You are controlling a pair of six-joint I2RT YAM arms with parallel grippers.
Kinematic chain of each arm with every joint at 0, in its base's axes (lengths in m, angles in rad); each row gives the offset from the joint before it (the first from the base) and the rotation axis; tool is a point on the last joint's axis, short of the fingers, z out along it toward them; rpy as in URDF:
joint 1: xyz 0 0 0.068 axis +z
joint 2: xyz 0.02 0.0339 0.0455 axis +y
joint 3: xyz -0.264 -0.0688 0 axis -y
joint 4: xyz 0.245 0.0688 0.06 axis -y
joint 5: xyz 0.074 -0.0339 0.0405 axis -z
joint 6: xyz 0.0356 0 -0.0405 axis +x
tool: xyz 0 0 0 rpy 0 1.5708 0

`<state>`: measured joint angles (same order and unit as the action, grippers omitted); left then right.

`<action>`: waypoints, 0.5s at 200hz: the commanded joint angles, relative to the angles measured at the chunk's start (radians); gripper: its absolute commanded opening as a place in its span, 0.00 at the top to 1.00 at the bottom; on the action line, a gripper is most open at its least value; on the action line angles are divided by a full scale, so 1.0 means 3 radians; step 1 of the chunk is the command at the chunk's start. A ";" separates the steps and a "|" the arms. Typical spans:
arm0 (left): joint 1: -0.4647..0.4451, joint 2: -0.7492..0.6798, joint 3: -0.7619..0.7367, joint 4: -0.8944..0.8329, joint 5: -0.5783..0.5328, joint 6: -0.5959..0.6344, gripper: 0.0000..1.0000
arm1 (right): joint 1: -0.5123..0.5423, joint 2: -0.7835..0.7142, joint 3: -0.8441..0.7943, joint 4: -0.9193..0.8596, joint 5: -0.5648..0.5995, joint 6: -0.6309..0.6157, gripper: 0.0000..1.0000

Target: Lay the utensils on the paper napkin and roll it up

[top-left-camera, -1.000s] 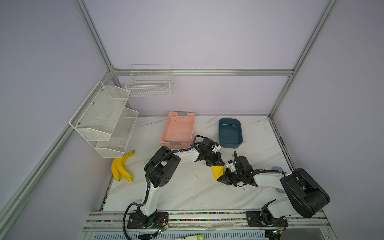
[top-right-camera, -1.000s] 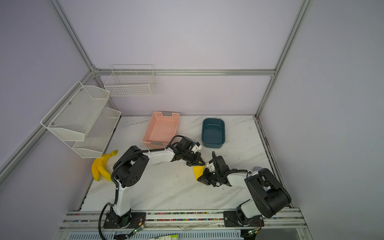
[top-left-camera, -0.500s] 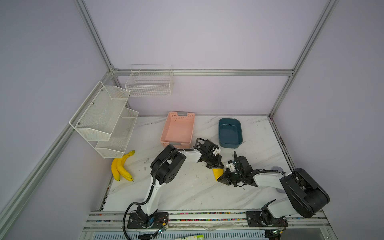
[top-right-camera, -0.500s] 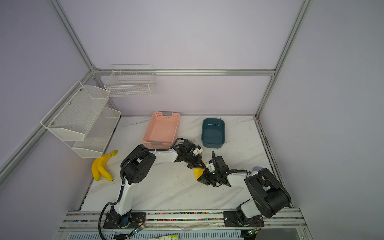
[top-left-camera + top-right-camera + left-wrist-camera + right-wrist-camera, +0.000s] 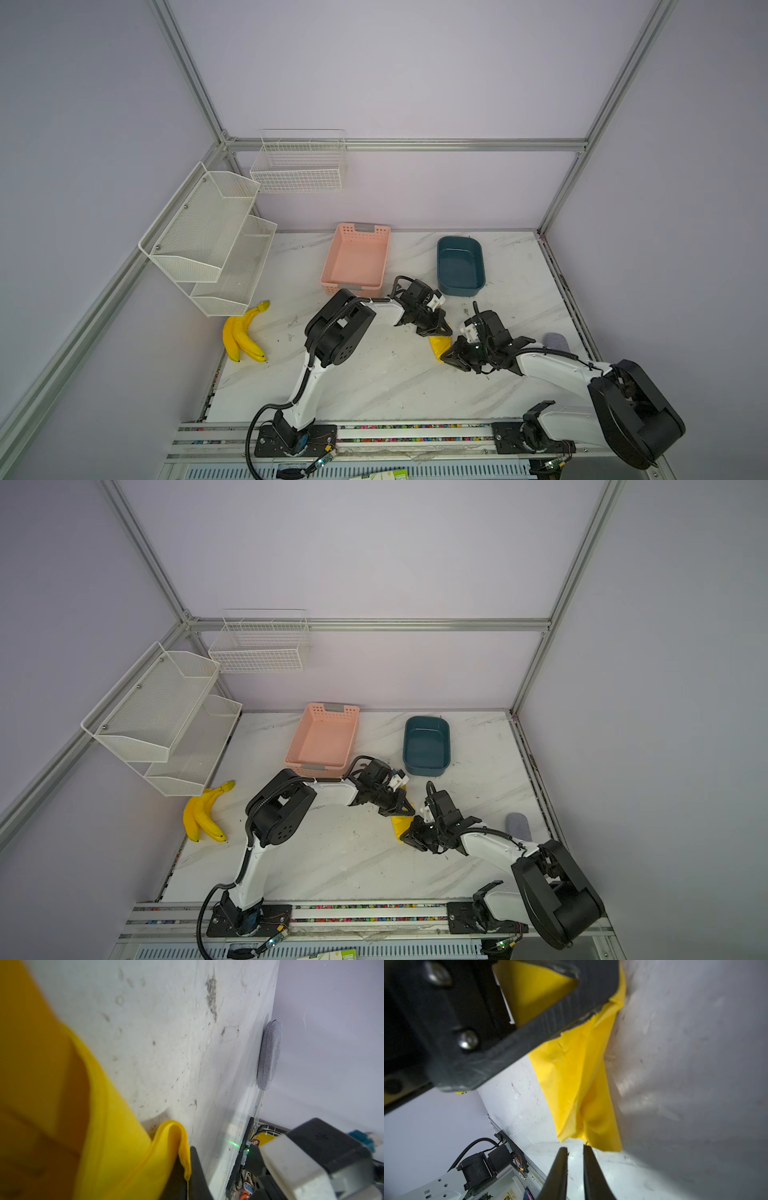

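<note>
The paper napkin (image 5: 439, 346) (image 5: 401, 825) lies on the marble table as a narrow yellow bundle between my two grippers. My left gripper (image 5: 439, 332) (image 5: 405, 811) comes from the far side and is shut on a folded edge of the napkin (image 5: 104, 1126). In the left wrist view the yellow edge is pinched between the left gripper's (image 5: 187, 1169) dark fingers. My right gripper (image 5: 447, 356) (image 5: 405, 835) is at the napkin's near end. In the right wrist view the right gripper (image 5: 575, 1148) is open by a narrow gap, just short of the napkin (image 5: 581, 1084), with nothing between its fingers. The utensils are hidden.
A pink basket (image 5: 357, 259) and a teal tub (image 5: 460, 266) stand behind the grippers. Bananas (image 5: 243, 332) lie at the left edge under a white mesh shelf (image 5: 208, 237). A wire basket (image 5: 299, 166) hangs on the back wall. A grey pad (image 5: 556, 343) (image 5: 269, 1055) lies by the right edge.
My right gripper's jaws have parted a little and no longer pinch the napkin's end. The left arm's elbow has shifted slightly right; its grip on the napkin holds.
</note>
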<state>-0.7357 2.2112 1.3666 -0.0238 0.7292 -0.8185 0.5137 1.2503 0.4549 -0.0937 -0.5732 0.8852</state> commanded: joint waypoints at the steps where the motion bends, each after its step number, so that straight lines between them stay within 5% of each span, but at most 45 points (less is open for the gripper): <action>1: -0.0017 0.0082 -0.0154 0.0164 -0.0053 -0.0053 1.00 | 0.0021 -0.0215 0.0161 -0.0531 0.0217 0.0054 0.79; 63: -0.0017 0.0089 -0.0209 0.0247 0.0000 -0.0050 1.00 | 0.0018 -0.0372 0.0408 -0.0765 0.0463 0.0132 0.73; 100: -0.0017 0.0052 -0.0249 0.0264 0.0039 -0.0008 1.00 | 0.0016 -0.0097 0.0460 -0.0723 0.0559 0.0029 0.61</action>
<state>-0.7357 2.2124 1.3376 0.0437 0.7414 -0.8280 0.5137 1.1843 0.5793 -0.2817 -0.4541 0.9035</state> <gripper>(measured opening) 0.047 0.360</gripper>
